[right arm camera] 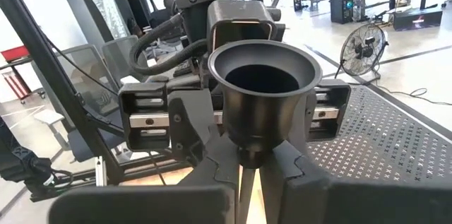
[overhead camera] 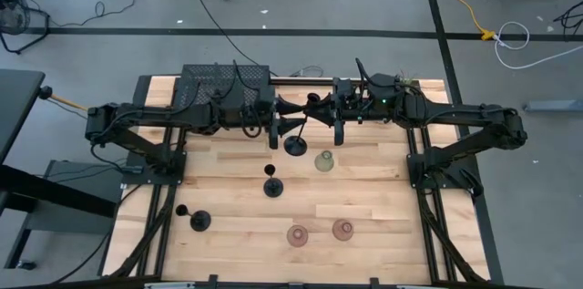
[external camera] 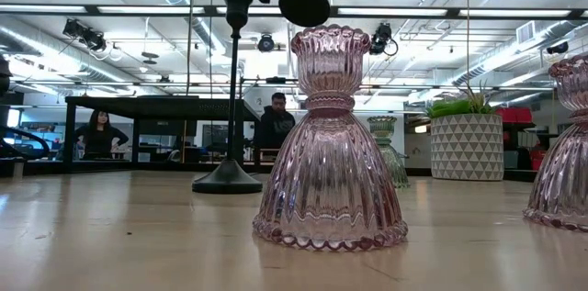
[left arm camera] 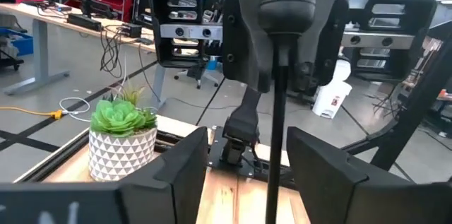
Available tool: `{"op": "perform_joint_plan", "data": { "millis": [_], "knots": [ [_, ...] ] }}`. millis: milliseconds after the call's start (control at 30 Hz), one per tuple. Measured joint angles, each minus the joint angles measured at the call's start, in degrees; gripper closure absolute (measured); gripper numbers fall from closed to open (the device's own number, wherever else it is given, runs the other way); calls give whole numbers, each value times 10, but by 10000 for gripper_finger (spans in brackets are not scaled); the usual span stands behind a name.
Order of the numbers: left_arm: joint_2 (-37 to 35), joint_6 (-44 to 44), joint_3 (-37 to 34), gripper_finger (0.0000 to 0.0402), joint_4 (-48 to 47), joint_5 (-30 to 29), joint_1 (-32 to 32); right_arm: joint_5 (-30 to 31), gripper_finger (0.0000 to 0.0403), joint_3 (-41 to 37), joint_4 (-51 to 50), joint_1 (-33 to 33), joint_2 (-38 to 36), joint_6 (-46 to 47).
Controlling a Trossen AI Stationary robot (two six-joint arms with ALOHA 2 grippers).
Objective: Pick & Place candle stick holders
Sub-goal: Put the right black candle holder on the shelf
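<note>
My right gripper (overhead camera: 321, 111) (right arm camera: 248, 164) is shut on a black candle stick holder above the table's far middle. Its cup (right arm camera: 261, 83) opens upward, its thin stem (left arm camera: 274, 125) runs down, and its round base (overhead camera: 296, 146) (external camera: 303, 5) hangs in the air. My left gripper (overhead camera: 290, 118) (left arm camera: 247, 174) faces it, open, one finger on each side of the stem without touching. Two more black holders (overhead camera: 272, 187) (overhead camera: 200, 222), a pale green glass holder (overhead camera: 324, 161) and two pinkish glass holders (overhead camera: 298, 234) (overhead camera: 342, 229) stand on their bases on the table. My right gripper pinches the black holder's narrow neck (right arm camera: 248, 155) just under the cup between its two fingers. The fingers come about level from the table's right side and lie across the stem. The holder hangs roughly upright, cup up, its base lifted clear of the table.
A black mesh box (overhead camera: 223, 84) (right arm camera: 395, 139) stands at the far left behind my left arm. A green plant in a white patterned pot (left arm camera: 123, 139) (external camera: 467, 139) stands at the far right. Bare wood lies between the standing holders. People (external camera: 274, 121) are in the room beyond.
</note>
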Motion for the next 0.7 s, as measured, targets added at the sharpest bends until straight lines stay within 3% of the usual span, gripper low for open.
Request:
{"op": "perform_joint_plan", "data": {
  "millis": [500, 700],
  "knots": [
    [39, -5, 0, 224, 43, 4, -5, 0, 383, 0, -5, 0, 0, 0],
    [38, -5, 0, 290, 43, 5, -2, 2, 383, 0, -10, 0, 0, 0]
  ]
}}
